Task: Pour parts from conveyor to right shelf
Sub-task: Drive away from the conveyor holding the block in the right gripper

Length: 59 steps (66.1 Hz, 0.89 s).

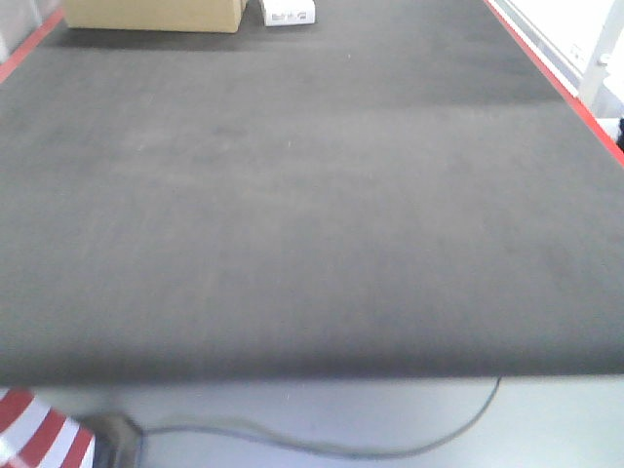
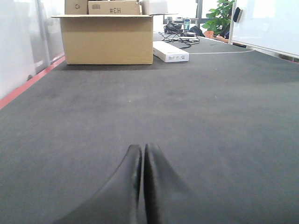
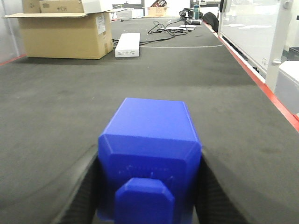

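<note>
front view: the conveyor [image 1: 312,214] runs dark grey between red edge strips, with a cardboard box [image 1: 156,14] and a white box [image 1: 288,12] at its far end. left wrist view: the left gripper [image 2: 141,182] is closed on nothing, fingers touching, low over the conveyor. right wrist view: the right gripper [image 3: 148,196] clamps the blue block [image 3: 149,135] from both sides, over the conveyor.

belt middle: conveyor [image 1: 312,214] wide open right across
upper left: cardboard box [image 1: 156,14] on the far end
just right of it: white box [image 1: 288,12] lying flat
right edge: red strip [image 1: 556,82], white post [image 1: 595,58] past it
top centre, right wrist view: loose cables [image 3: 168,30]
right gripper [image 3: 149,161]: blue part [image 3: 149,126] fills the jaws
</note>
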Motion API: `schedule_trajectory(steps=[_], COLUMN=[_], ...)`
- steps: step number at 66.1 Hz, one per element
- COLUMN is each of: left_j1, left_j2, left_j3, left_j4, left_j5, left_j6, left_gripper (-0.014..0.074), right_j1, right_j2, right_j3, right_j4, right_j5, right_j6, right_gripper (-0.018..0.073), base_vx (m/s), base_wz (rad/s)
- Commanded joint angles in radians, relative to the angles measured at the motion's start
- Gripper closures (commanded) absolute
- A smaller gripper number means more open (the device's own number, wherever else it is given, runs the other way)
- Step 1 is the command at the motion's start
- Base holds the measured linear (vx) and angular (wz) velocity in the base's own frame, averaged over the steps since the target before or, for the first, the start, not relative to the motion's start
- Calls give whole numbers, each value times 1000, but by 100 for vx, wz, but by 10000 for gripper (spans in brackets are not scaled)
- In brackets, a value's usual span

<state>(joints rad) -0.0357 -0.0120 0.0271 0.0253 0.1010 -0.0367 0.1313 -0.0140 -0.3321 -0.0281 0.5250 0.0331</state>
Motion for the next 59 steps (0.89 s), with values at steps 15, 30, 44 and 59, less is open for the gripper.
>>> schedule_trajectory(steps=[15, 30, 44, 59], left_j1=[2, 2, 2, 2], left_j2=[-12, -12, -12, -12], left_j3=[-20, -20, -20, -20], left_j4=[-6, -6, -6, -6], left_j5=[-79, -79, -79, -79], left_j6=[-8, -8, -8, -8], left_gripper=[603, 603, 603, 603], right_j1=[-6, -6, -6, -4], right_j2=[9, 9, 9, 9], right_j3=[-26, -26, -26, -26], right_j4=[-6, -6, -6, -6], right_j5=[-89, -89, -89, -88], right_j6=[-6, -6, -6, -6], right_gripper=[564, 564, 564, 564], base_vx=[-41, -39, -37, -31], base_wz=[2, -2, -2, 4])
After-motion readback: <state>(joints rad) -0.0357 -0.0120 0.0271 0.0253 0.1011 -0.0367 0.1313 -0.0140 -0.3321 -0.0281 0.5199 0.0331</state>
